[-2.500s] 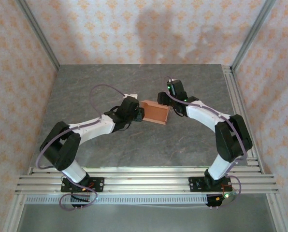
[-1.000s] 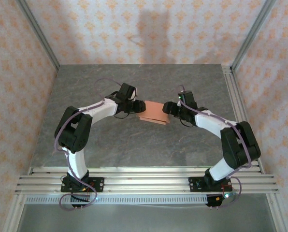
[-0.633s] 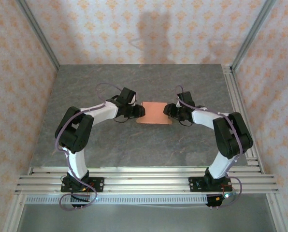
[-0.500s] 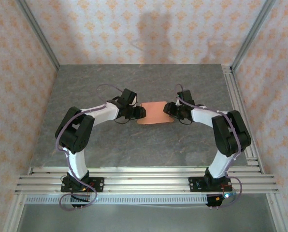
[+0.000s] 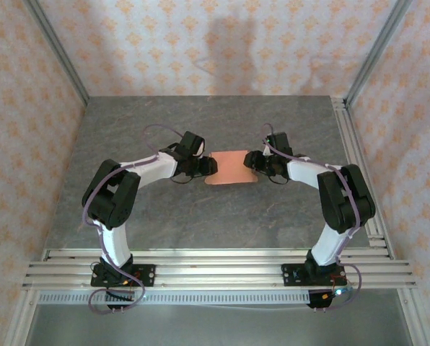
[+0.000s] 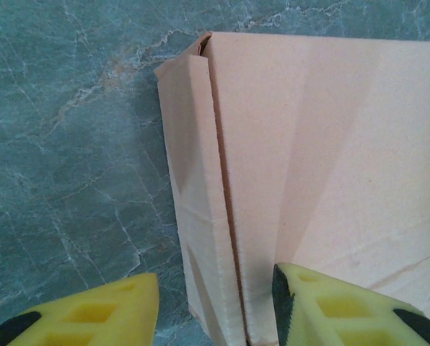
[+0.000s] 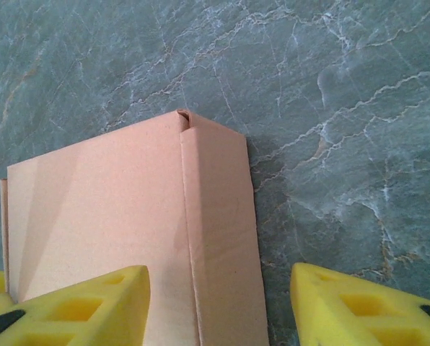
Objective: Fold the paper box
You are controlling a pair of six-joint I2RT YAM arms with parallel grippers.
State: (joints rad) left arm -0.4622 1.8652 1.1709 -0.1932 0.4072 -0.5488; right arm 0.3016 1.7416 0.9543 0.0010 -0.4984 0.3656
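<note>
Seen from top cam: paper box (image 5: 230,168) flat on grey table (image 5: 200,216), approx. centre, betw. left gripper (image 5: 209,166) at its left end and right gripper (image 5: 252,161) at its right end. On left wrist cam, yellow fingers (image 6: 92,310) spread, straddling narrow side strip of box, w/ one over box top and other over bare table, not clamped on anything. Same on right wrist cam: fingers (image 7: 359,303) apart either side of box's right side panel, outer one clear of card, nothing grasped.
</note>
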